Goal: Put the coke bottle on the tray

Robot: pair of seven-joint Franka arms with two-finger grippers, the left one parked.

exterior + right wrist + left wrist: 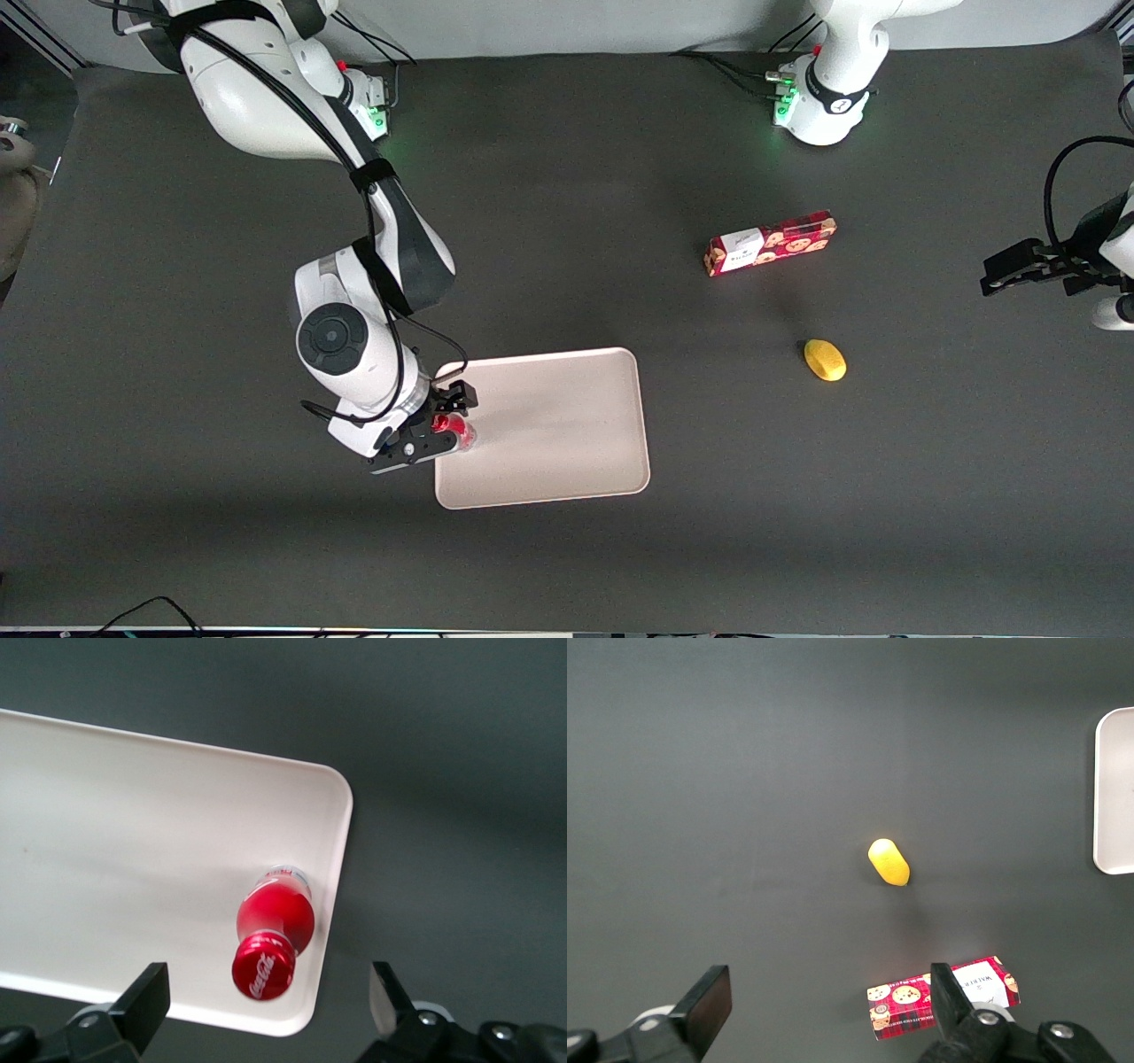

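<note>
The coke bottle (454, 431) stands upright on the pale pinkish-beige tray (558, 425), close to the rim at the tray's end toward the working arm. In the right wrist view its red cap (263, 966) with white script faces the camera, and the bottle stands on the tray (133, 842) near a rounded corner. My right gripper (440, 424) hovers just above the bottle, open. Its fingers (149, 994) stand wide apart on either side of the cap and do not touch it. The gripper (268, 988) holds nothing.
A long red cookie box (769, 242) with a white label lies toward the parked arm's end of the table. A small yellow object (825, 360) lies nearer the front camera than the box. Both show in the left wrist view: box (939, 997), yellow object (889, 862), tray edge (1116, 788).
</note>
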